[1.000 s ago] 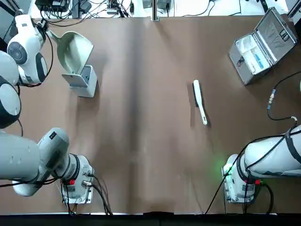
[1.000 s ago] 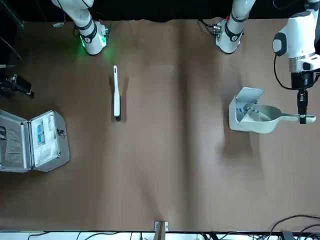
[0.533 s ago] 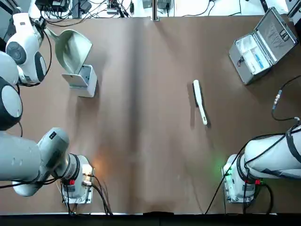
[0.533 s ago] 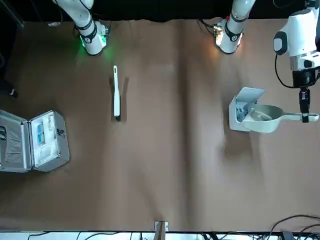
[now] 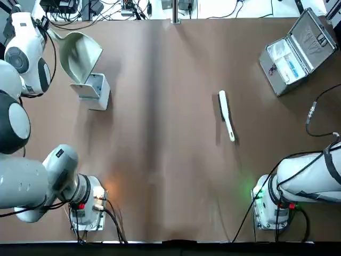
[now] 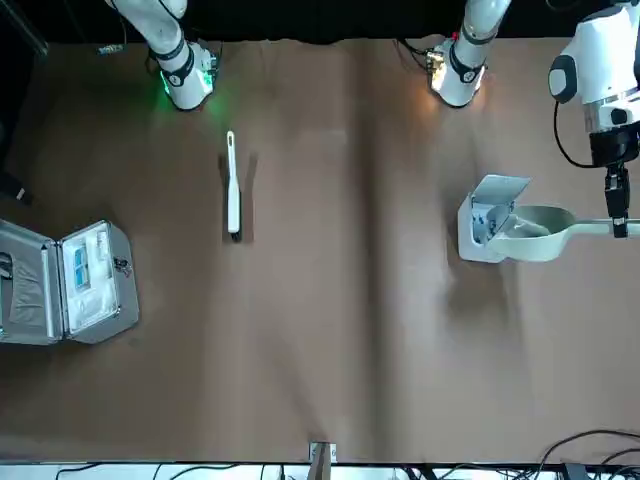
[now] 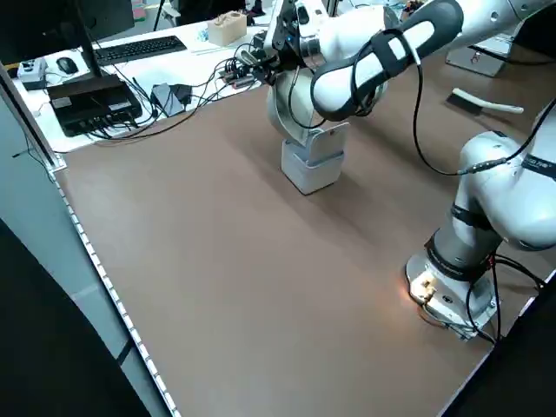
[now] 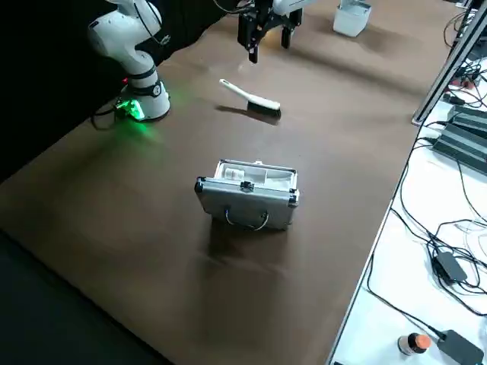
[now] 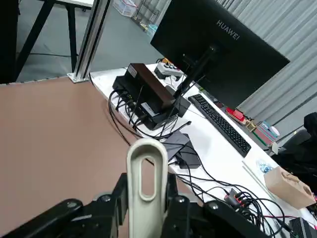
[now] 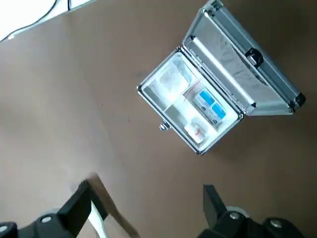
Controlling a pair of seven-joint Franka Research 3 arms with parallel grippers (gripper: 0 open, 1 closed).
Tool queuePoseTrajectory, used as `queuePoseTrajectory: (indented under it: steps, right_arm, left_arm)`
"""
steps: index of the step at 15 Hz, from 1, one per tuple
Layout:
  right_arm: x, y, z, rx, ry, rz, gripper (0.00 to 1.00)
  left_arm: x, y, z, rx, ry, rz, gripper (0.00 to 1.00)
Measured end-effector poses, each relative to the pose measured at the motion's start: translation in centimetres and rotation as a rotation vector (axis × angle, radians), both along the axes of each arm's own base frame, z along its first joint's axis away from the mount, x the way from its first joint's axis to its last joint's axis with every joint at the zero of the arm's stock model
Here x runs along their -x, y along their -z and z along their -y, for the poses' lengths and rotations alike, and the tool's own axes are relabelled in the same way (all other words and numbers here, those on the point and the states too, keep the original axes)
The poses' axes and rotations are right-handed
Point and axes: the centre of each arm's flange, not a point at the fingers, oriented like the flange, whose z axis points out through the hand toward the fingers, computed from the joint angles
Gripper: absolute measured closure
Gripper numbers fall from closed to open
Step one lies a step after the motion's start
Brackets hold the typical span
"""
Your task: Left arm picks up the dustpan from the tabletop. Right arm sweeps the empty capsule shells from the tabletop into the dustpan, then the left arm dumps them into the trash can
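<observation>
The cream dustpan (image 5: 80, 53) hangs by its thin handle over the small grey-white trash can (image 5: 94, 90), whose lid stands open, at the tabletop's (image 5: 160, 160) far left. My left gripper (image 6: 618, 212) is shut on the end of that handle, whose loop (image 9: 144, 166) shows between the fingers in the left wrist view. The pan (image 6: 532, 232) reaches over the trash can (image 6: 480, 228). My right gripper (image 10: 146, 198) is open and holds nothing, above the table near the silver case. The empty capsule shells are too small to make out.
A slim white brush (image 5: 226, 114) lies right of centre on the table. An open silver metal case (image 5: 298, 50) sits at the far right corner. Cables, a keyboard and a monitor crowd the bench (image 7: 113, 69) beyond the far edge.
The left gripper has lifted and drawn the dustpan handle outward, away from the table's middle, tipping the pan more steeply into the trash can. The brush and case have not moved.
</observation>
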Motion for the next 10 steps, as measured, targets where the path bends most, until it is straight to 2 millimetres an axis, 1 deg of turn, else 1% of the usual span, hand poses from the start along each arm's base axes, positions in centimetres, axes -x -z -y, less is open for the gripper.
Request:
queuePoseTrajectory:
  steps: [3, 5, 7, 10]
  right_arm:
    - [0.0, 0.0, -0.3, -0.004, 0.001, 0.001, 0.00]
    - [-0.1, 0.0, -0.4, -0.008, 0.001, 0.001, 0.00]
    - [-0.2, 0.3, -0.3, -0.010, 0.005, -0.003, 0.00]
    - [-0.6, 1.0, 0.0, -0.011, 0.017, -0.010, 0.00]
  left_arm:
    - [0.3, -0.2, 0.1, -0.011, 0.000, 0.002, 0.67]
    - [0.4, -0.8, 0.3, -0.028, 0.001, 0.011, 0.67]
    - [0.6, -1.3, 0.5, -0.039, 0.001, 0.018, 0.67]
    - [0.7, -1.3, 0.5, -0.044, 0.000, 0.019, 0.67]
